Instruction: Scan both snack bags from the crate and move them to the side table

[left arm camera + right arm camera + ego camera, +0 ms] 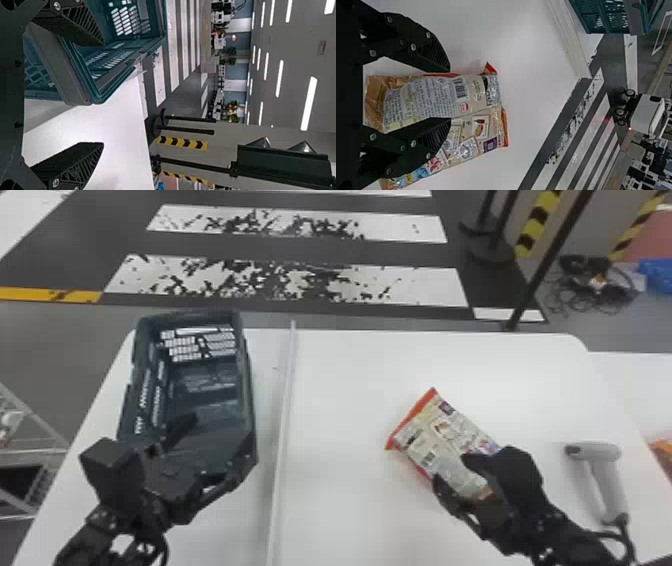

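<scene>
- Left gripper [220, 442]: at the crate's near end, jaws spread wide with nothing between them.
- Right gripper [451, 472]: well to the right of the crate, jaws partly apart and closed on the near part of a snack bag [442, 430].
- That bag is over the white surface [340, 440], right of the crate, printed side with barcode showing, red edging at its far end; I cannot tell whether it touches the surface.
- Grey handheld scanner [607, 490]: farther right of the crate than the bag, lying on the surface.
- Orange packet [664, 452]: farthest right of the crate, cut off by the head view's edge.
- Pale raised strip [282, 415]: just right of the crate, running alongside it.
- Green crate [250, 390]: on the surface.
- White floor stripes [415, 285]: beyond the crate.
</scene>
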